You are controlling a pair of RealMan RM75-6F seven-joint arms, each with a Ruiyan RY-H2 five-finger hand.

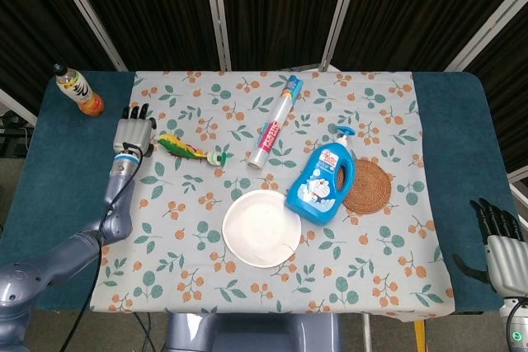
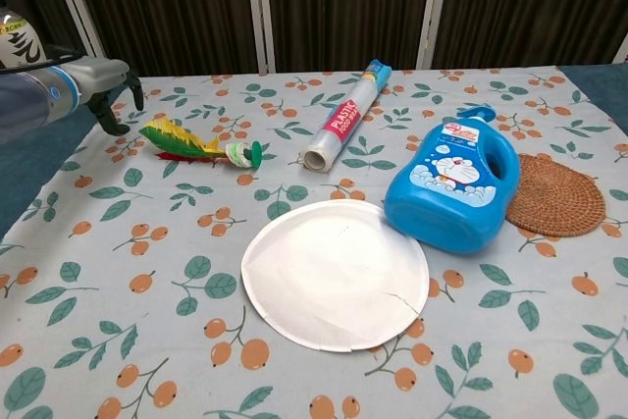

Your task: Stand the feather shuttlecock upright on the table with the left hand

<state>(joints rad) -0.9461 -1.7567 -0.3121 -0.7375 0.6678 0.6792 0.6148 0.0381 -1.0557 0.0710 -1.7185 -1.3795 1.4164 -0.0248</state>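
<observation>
Fingers (image 1: 136, 110) of the left hand (image 1: 133, 132) are apart and partly bent, holding nothing, hovering just left of the yellow-green-red feather shuttlecock (image 1: 192, 151) without touching it. Shuttlecock lies flat on the floral tablecloth (image 1: 206, 228), left-centre of the head view; long axis runs roughly left-right, feather tips toward the hand, green base toward the white plastic-wrap roll (image 1: 275, 122). Right hand (image 1: 501, 241) sits at the lower right edge, fingers apart, empty. White paper plate (image 1: 261, 227) lies at lower centre.
</observation>
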